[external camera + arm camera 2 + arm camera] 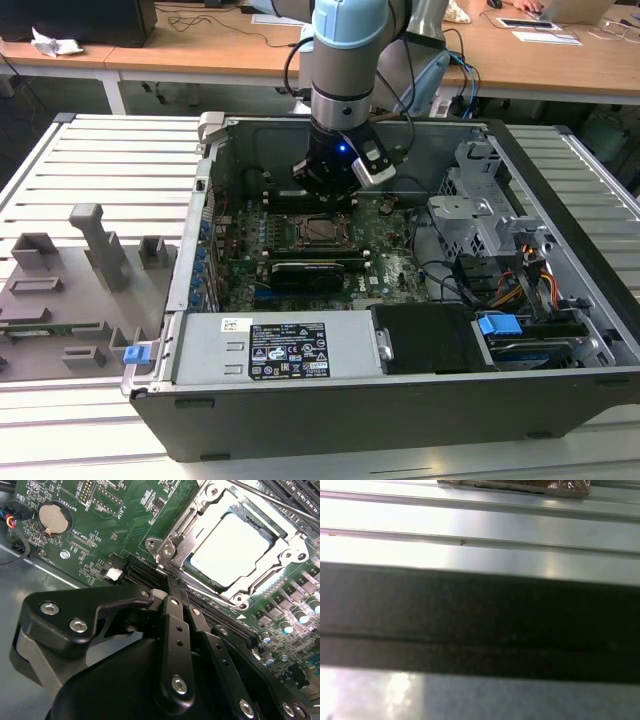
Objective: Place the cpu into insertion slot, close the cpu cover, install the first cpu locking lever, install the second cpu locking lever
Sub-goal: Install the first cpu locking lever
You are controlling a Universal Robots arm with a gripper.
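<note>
Exterior view: open black desktop computer case [400, 405] lying on a pale ribbed metal table [100, 150], with the green motherboard [392, 252] exposed inside. Single grey-and-blue arm reaching down into the case. Black gripper [325, 183] low over the board, just above the far edge of the square dark insertion slot with silvery metal rim [296, 230].

Second wrist view:

- Small flat square cpu with pale silvery metal face [227, 547] seated flat inside the insertion slot.
- Thin square silvery cpu cover with large central window [296, 544] folded down around the chip, framing its face. Chip placement and cover closing judged complete.
- Thin steel lever rod [280, 502] running along the side of the cover farthest from the gripper. Latched or free: cannot tell.

End effector: black fingers [176, 630] drawn together, tips meeting, nothing visible between them. Tips positioned at the near corner of the cover frame, just beside the long black expansion slot [137, 574]. Touching the frame or just clear of it: cannot tell.

Governing relation: socket ahead and to the right of the fingertips, just beyond them. Finger line aimed up the picture, past the left corner of the square frame. Lever rod on the opposite side of the chip, well apart from the tips.
</note>
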